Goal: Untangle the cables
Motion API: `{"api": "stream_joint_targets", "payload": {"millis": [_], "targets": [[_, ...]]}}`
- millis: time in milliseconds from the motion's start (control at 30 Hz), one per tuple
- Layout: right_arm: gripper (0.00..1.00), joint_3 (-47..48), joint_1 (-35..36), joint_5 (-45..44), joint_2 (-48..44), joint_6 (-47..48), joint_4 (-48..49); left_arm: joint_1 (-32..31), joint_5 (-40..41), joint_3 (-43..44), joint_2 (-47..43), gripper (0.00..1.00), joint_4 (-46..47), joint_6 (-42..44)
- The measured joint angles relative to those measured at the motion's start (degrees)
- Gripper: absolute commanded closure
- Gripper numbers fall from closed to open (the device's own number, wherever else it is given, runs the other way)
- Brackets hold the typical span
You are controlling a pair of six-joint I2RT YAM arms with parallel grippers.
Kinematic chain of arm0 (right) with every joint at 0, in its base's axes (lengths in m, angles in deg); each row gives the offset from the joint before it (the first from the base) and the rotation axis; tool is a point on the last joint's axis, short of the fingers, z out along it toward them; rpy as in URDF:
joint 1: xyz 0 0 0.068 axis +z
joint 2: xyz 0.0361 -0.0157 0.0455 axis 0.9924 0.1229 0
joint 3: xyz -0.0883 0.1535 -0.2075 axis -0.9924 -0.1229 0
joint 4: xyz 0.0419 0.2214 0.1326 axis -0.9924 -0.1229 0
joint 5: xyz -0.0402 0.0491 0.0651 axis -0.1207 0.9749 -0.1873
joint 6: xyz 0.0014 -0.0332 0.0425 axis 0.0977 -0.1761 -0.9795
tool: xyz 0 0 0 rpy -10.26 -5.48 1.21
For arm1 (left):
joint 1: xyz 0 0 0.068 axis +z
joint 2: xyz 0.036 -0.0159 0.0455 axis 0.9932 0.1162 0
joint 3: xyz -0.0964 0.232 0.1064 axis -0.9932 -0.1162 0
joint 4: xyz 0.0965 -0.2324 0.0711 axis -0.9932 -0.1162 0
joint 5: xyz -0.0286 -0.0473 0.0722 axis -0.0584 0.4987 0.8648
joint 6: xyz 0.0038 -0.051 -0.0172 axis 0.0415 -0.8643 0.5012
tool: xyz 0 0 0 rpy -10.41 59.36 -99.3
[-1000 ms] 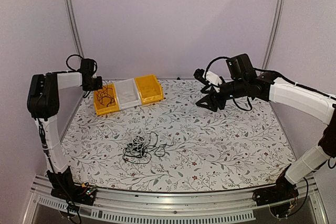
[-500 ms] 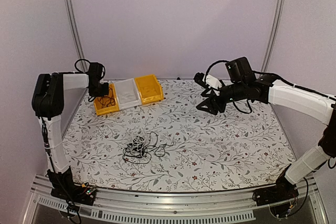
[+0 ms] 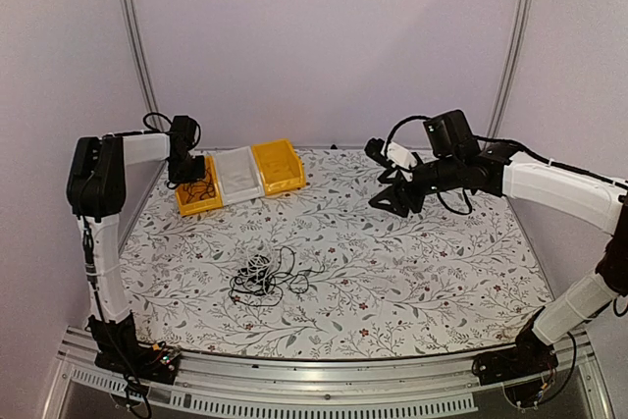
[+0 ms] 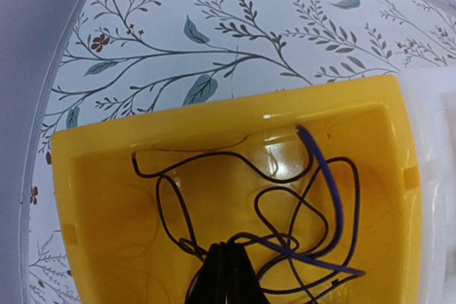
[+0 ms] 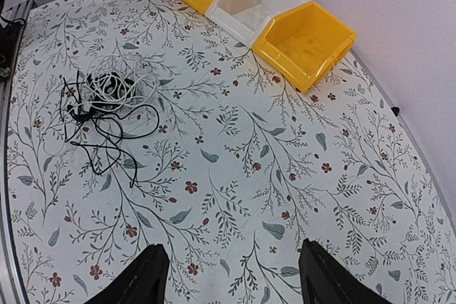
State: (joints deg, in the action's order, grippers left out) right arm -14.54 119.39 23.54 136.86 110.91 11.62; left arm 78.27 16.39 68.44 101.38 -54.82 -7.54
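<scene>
Yellow bin [image 4: 214,115] at the far left holds a loose cable [image 4: 329,183], and the left gripper [image 4: 226,268] sits clenched right over it, probably sorting; can't tell if it's pinching a strand. The right gripper [image 5: 235,282] hangs spread wide and empty, likely waiting its turn. The tangle of cables [image 3: 267,275] sits mid table [image 3: 442,272], well apart from both.
</scene>
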Motion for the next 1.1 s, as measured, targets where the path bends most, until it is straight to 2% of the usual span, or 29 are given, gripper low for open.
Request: {"api": "stream_joint_targets", "payload": {"millis": [67,133,500,667,767,900,967,1033,1100], "targets": [[0.33,0.0,-0.3,0.1,-0.1,0.0,0.3,-0.1,0.0,0.0,-0.4,0.74,-1.3,-0.5],[0.33,0.0,-0.7,0.2,-0.3,0.0,0.6,-0.2,0.0,0.1,-1.2,0.67,-2.9,-1.3],[0.33,0.6,-1.5,1.4,1.1,0.0,1.1,-0.3,-0.3,-2.5,-14.8,0.57,-9.9,-4.2],[0.33,4.5,-1.6,2.8,5.4,0.0,1.1,-0.7,-1.4,-3.1,-19.4,0.56,-11.5,-4.1],[0.36,6.6,-1.6,4.0,8.1,0.0,0.9,-2.2,-3.8,-5.5,-22.7,0.56,-11.0,-2.7],[0.49,8.9,-1.6,6.2,11.3,1.4,-0.7,-8.4,-10.0,-10.5,-29.1,0.56,-6.7,1.0],[0.54,10.0,-1.6,8.0,13.1,3.1,-2.1,-13.8,-14.3,-13.6,-32.8,0.56,-3.2,2.8],[0.55,10.8,-1.6,9.9,15.0,5.0,-3.9,-19.3,-18.5,-16.4,-35.7,0.56,0.0,3.9],[0.53,11.2,-1.5,11.8,17.4,7.3,-5.9,-24.0,-22.0,-19.5,-37.6,0.56,2.6,3.9]]}}
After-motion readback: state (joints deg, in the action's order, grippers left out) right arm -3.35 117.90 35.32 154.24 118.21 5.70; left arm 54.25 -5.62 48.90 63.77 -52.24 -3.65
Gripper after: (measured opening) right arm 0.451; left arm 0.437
